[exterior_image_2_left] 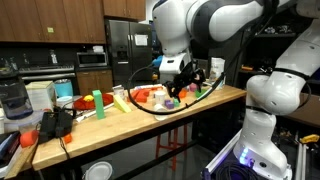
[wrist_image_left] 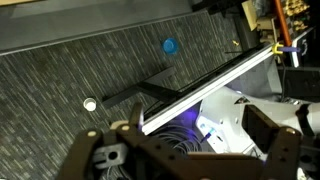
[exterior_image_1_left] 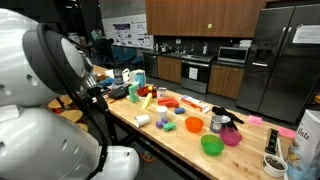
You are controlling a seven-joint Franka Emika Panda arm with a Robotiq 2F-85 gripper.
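My gripper [wrist_image_left: 185, 150] is open, its two dark fingers [wrist_image_left: 268, 140] standing wide apart with nothing between them. Through the gap the wrist view shows the table's edge [wrist_image_left: 200, 85], the carpet floor and the white robot base [wrist_image_left: 225, 120] with a blue light. In both exterior views the gripper [exterior_image_1_left: 100, 88] [exterior_image_2_left: 178, 78] hangs over the floor beside the wooden table [exterior_image_1_left: 180, 140], close to a pile of toys: a yellow block [exterior_image_1_left: 147, 101], a green block [exterior_image_1_left: 133, 94] and red pieces [exterior_image_1_left: 168, 102]. It touches none of them.
Along the table lie a blue cup [exterior_image_1_left: 193, 125], a metal cup [exterior_image_1_left: 217, 123], a green bowl [exterior_image_1_left: 212, 145], a pink bowl [exterior_image_1_left: 231, 137] and a snack bag [exterior_image_1_left: 308, 140]. A blender [exterior_image_2_left: 12, 100] stands at the other end. A blue cap [wrist_image_left: 170, 46] lies on the carpet.
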